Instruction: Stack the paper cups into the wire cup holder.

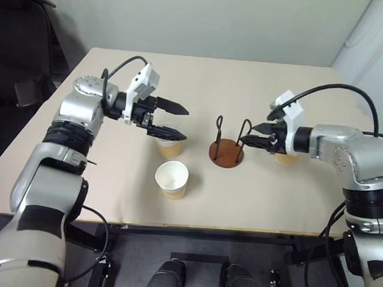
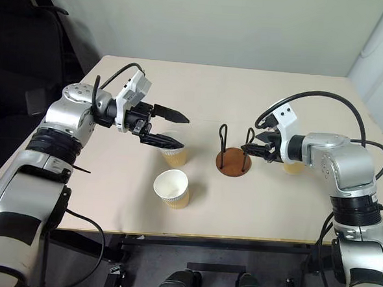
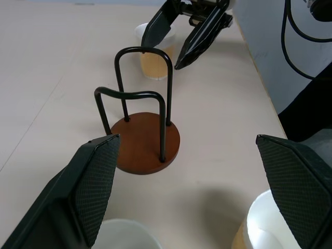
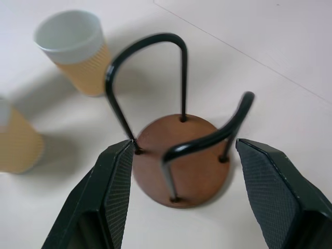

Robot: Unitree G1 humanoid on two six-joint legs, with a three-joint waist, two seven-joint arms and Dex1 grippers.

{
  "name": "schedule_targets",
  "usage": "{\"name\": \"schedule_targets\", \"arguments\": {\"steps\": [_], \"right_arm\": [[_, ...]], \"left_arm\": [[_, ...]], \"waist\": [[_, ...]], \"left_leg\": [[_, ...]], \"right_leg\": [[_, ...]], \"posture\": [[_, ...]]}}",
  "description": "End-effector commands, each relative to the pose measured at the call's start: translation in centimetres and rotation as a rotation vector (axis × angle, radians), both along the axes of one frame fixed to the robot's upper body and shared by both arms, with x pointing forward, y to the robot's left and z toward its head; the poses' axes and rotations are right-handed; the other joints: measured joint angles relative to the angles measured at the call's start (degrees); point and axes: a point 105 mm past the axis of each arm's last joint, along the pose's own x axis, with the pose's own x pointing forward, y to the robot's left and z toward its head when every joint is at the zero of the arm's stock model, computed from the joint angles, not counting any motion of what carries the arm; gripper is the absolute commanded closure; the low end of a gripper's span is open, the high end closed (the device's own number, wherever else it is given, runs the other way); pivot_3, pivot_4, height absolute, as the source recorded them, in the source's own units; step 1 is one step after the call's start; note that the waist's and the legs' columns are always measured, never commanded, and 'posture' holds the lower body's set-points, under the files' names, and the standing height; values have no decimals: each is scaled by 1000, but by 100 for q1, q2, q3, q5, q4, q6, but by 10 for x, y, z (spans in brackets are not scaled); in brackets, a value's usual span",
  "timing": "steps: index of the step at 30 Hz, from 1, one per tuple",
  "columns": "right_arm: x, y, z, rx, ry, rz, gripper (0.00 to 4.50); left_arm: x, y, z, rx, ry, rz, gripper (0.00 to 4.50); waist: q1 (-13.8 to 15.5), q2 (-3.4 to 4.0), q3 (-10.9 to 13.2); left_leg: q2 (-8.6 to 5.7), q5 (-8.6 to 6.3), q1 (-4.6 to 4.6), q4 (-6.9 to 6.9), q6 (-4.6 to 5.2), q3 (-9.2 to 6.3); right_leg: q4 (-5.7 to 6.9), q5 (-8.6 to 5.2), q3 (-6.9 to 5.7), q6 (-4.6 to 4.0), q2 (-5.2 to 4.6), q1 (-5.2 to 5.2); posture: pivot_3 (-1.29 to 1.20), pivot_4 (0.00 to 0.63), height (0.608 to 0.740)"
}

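Observation:
The wire cup holder [image 1: 227,152], a brown disc with two black wire loops, stands mid-table with nothing in it. One paper cup [image 1: 172,179] stands upright toward the front edge, and a second paper cup [image 1: 168,146] sits just under my left gripper [image 1: 183,124]. That gripper is open above the cup's rim and holds nothing. A third paper cup [image 1: 287,158] is partly hidden behind my right gripper [image 1: 246,134], which is open beside the holder's right loop. In the right wrist view the holder [image 4: 181,155] lies between the two spread fingers [image 4: 111,197].
The beige table [image 1: 260,89] stretches bare behind the holder. Its front edge [image 1: 193,227] runs just before the near cup. A black chair [image 1: 15,48] stands off the table's far left corner. Cables arc over both wrists.

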Motion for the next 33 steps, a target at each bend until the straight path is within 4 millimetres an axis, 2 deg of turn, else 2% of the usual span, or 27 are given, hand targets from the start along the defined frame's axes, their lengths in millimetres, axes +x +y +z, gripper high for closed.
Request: {"name": "schedule_targets", "arguments": {"steps": [1, 7, 10, 15, 18, 21, 25, 33], "right_arm": [[-15, 0, 26, 60, -48, 55, 1364], [-28, 0, 35, 123, -31, 88, 1364], [-29, -4, 40, 125, -51, 77, 1364], [-30, -13, 50, 107, -88, 63, 1364], [-36, -28, 50, 21, -113, 65, 1364], [-34, -41, 55, -9, -133, 36, 1364], [-33, -49, 60, -19, -153, 19, 1364], [-36, -53, 62, -24, -149, 23, 1364]], "left_arm": [[-2, 1, 19, -12, -59, -27, 0], [-1, 1, 21, -7, -65, -18, 0], [0, 1, 31, -25, -89, -12, 0], [3, 4, 36, -18, -120, 6, 0], [6, 8, 42, 3, -167, 27, 0], [10, 19, 34, 137, -246, 48, 0], [18, 35, 23, 361, -385, 77, 0], [14, 41, 18, 562, -473, -20, 0]], "waist": [[3, 0, 0], [3, 0, 0], [4, -1, 1], [7, -2, 1], [18, -1, 2], [21, -1, 2], [8, -1, 2], [17, 0, 2]], "left_leg": [[0, 0, 0, 0, 0, 0], [-2, -1, -2, 1, 2, 1], [-2, -1, -2, 1, 2, 1], [-3, -1, -2, 2, 5, 1], [-3, -1, -5, 0, 6, 1], [-3, -8, -10, 2, 9, 1], [-4, -15, -7, 2, 11, 3], [-9, -24, -15, 8, 27, 0]], "right_leg": [[0, -1, 0, 1, 0, 0], [-2, -4, 1, 4, 0, 1], [-1, -5, 1, 5, 0, 1], [-2, -6, 2, 7, -1, 1], [-2, -9, 3, 10, -1, -1], [-3, -16, 3, 15, -2, -2], [-3, -22, 7, 22, 0, -3], [-4, -30, 10, 31, -8, -5]], "posture": [[0, 150, 740], [0, 150, 740], [0, 150, 740], [0, 150, 740], [0, 150, 740], [0, 150, 740], [0, 150, 740], [0, 150, 740]]}}
